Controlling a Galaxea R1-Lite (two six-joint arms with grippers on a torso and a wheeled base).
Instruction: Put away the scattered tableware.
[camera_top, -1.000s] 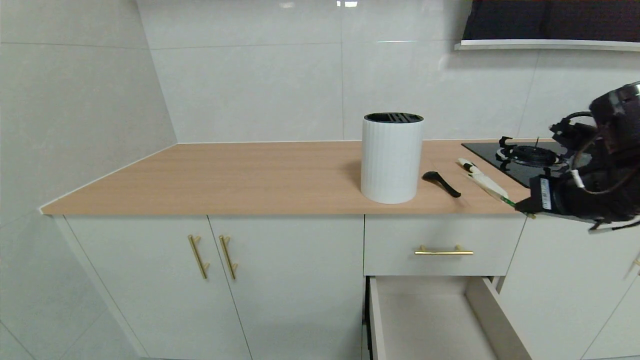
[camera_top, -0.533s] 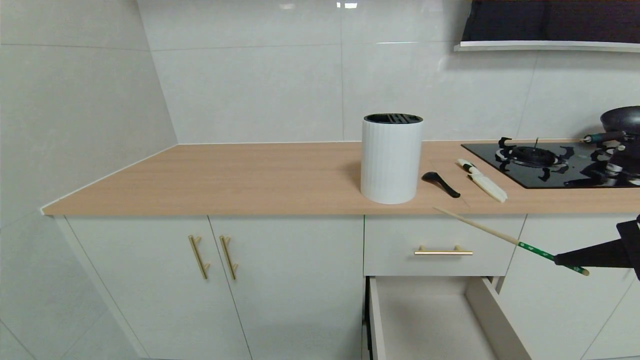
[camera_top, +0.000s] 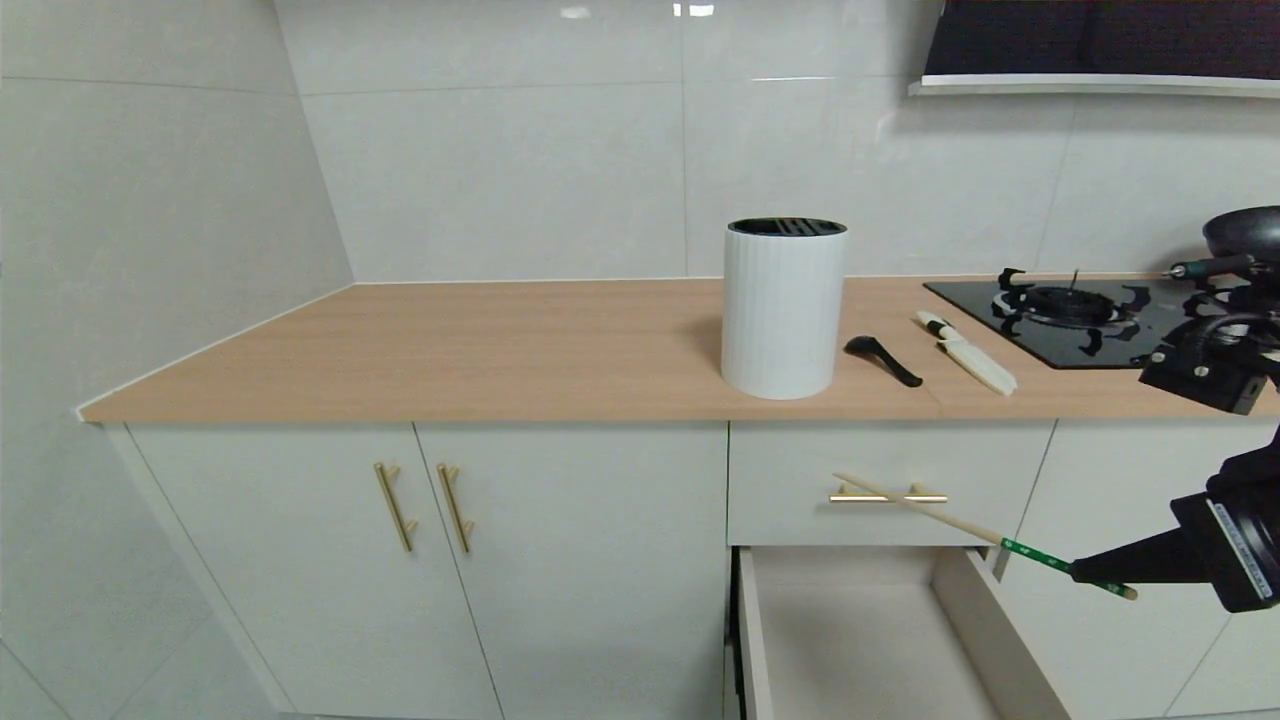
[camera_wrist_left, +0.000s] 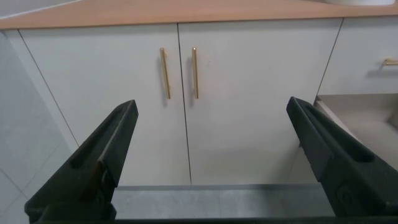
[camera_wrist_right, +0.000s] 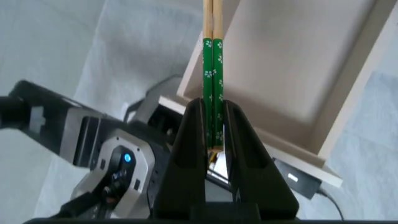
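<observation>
Over the last second the right end effector (camera_top: 1085, 573) had come down from desk height to drawer level, bringing the chopsticks (camera_top: 940, 515) with it. It was clamped on the pair at their green-banded ends (camera_wrist_right: 212, 37), and the long bare shafts ran out ahead of it over the open drawer (camera_top: 760, 640) just below. The grip sat at the very end of the sticks, so they could have pivoted or slid apart, and one might have dropped outside the drawer's side wall (camera_wrist_right: 354, 81). Their tips lay level with the gold handle (camera_top: 888, 495) of the closed drawer ahead; a push forward would likely have struck it. Let go from this height, the pair could have bounced out.

The left end effector (camera_wrist_left: 211, 109) stood spread wide and held nothing, with the cabinet doors (camera_wrist_left: 180, 93) ahead of it.

Above and beyond the right end effector, the wooden desk (camera_top: 500, 350) carried a pale knife (camera_top: 965, 355), a black spoon (camera_top: 880, 362) and a white holder (camera_top: 782, 312), not yet put away. Farther off were a hob (camera_top: 1070, 310), a pan (camera_top: 1245, 235) and the tiled wall (camera_top: 500, 170)
</observation>
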